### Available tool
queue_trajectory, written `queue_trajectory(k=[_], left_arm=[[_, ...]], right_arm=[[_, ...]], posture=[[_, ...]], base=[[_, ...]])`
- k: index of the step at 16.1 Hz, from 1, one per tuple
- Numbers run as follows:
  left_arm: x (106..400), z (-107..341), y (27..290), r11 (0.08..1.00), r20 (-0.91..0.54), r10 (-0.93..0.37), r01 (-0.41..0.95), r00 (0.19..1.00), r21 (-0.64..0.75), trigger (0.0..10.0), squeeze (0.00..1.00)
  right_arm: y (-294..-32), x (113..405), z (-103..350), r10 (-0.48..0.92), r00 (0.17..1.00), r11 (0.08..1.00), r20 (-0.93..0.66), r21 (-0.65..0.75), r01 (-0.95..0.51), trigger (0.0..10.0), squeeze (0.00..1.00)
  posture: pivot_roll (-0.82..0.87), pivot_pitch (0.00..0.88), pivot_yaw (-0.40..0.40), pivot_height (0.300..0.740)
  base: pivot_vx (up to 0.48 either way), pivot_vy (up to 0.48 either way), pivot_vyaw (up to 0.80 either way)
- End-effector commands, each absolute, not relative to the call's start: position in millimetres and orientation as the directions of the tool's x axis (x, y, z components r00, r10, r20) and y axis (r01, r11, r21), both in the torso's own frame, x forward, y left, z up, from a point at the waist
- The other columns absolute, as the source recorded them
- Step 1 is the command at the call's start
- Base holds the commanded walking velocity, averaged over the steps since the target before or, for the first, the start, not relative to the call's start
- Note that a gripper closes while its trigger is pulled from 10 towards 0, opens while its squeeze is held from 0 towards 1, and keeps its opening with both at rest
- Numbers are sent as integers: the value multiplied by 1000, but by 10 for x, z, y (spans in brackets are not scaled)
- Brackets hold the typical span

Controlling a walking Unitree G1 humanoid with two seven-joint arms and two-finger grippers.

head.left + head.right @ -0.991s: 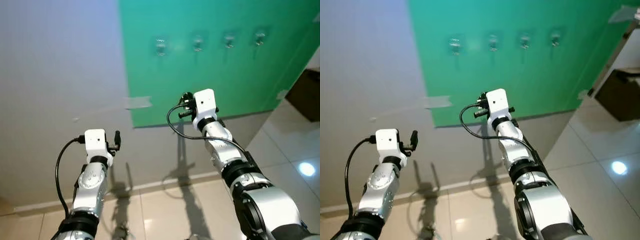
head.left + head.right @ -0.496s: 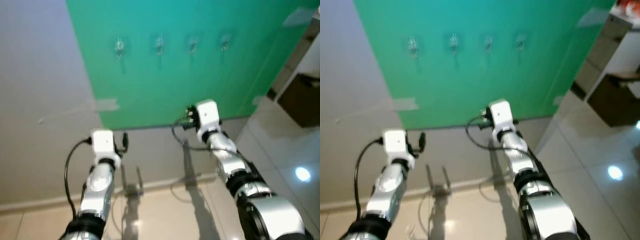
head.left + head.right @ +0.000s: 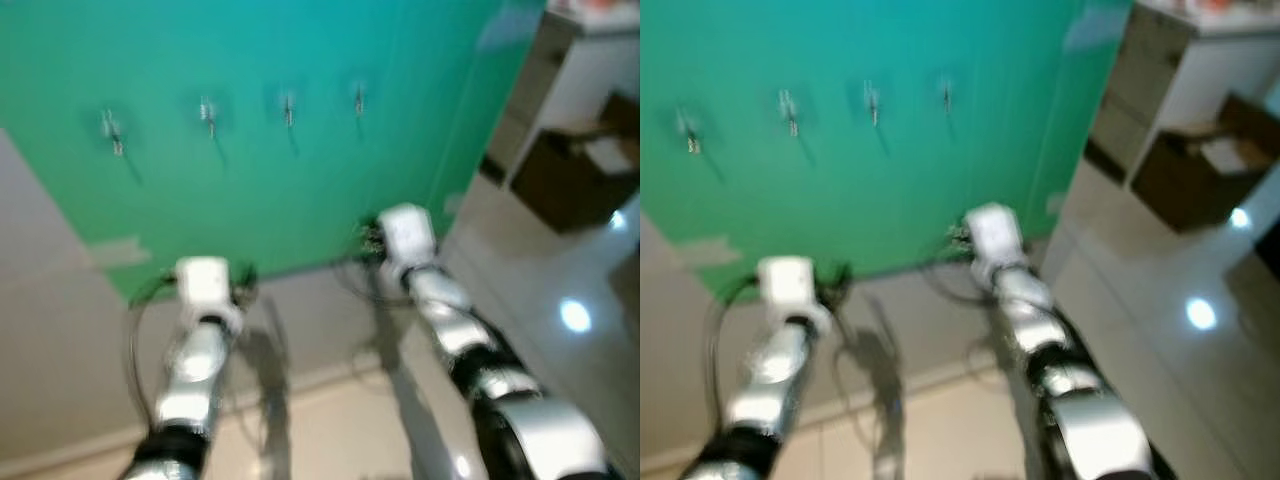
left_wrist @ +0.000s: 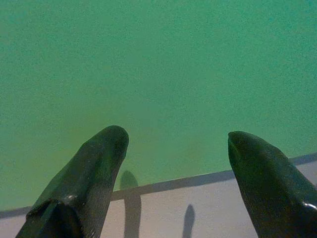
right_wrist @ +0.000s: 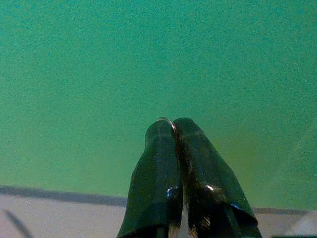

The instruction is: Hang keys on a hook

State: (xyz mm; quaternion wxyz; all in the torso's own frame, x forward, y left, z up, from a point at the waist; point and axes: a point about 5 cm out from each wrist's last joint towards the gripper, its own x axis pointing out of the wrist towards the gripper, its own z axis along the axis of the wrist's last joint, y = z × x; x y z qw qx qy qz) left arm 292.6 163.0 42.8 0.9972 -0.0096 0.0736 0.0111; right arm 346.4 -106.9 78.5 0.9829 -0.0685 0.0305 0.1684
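While both head views are smeared with blur, the scene can still be made out: a green panel [image 3: 300, 190] covers the wall ahead, and four small metal hooks sit on it in a row, the first hook [image 3: 112, 132] furthest to the robot's left, then a second hook [image 3: 208, 113], a third hook [image 3: 287, 107] and a fourth hook [image 3: 358, 97] toward the right. Below the panel runs a strip of pale grey wall [image 3: 60, 330] down to a glossy tiled floor [image 3: 330, 430], and a piece of tape [image 3: 118, 251] lies at the panel's lower left edge. Both silver arms are raised toward the panel, well below the hooks. The left tool [image 4: 173, 148] is held wide, its two black fingers [image 4: 94, 168] well apart with bare green panel and the grey strip showing between them. The right tool [image 5: 173, 130] is closed narrow, its fingertips pressed together; a thin bright arc that looks like a metal ring [image 5: 166, 119] peeks out at the tips, so the keys seem to be pinched there, though too little of them shows to be sure. In the head views the right arm's white wrist block [image 3: 405, 232] sits in front of the lower part of the panel, nearer the fourth hook's side, and the left wrist block [image 3: 203, 282] sits lower, by the panel's bottom edge. To the robot's right stand a white cabinet [image 3: 590, 60] and a dark brown box [image 3: 565, 170] on the floor.
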Motion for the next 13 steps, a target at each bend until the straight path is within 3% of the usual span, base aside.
queue_trajectory(k=[1, 3, 7, 13], left_arm=[[2934, 461, 1793, 998, -141, 61, -60, 988, 13, 10000, 0], [2945, 465, 1788, 998, -139, 62, -61, 988, 13, 10000, 0], [2974, 476, 1754, 999, -134, 51, -52, 990, -8, 10000, 0], [2968, 459, 1700, 999, -135, 39, -41, 990, -17, 10000, 0]], right_arm=[[-899, 3499, 901, 369, 929, 921, -35, -121, -371, 0, 0], [-919, 3491, 883, 364, 931, 923, -41, -116, -366, 0, 0], [-976, 3508, 895, 346, 937, 927, -44, -138, -349, 0, 0], [-1113, 3707, 1273, 305, 950, 943, 69, -159, -291, 0, 0]], posture=[[7, 0, 2, 740], [0, 0, 7, 740], [-15, 0, 11, 740], [-27, 0, 12, 740]], base=[[480, 0, 0], [474, 0, 0], [0, 0, 0], [0, 0, 454]])
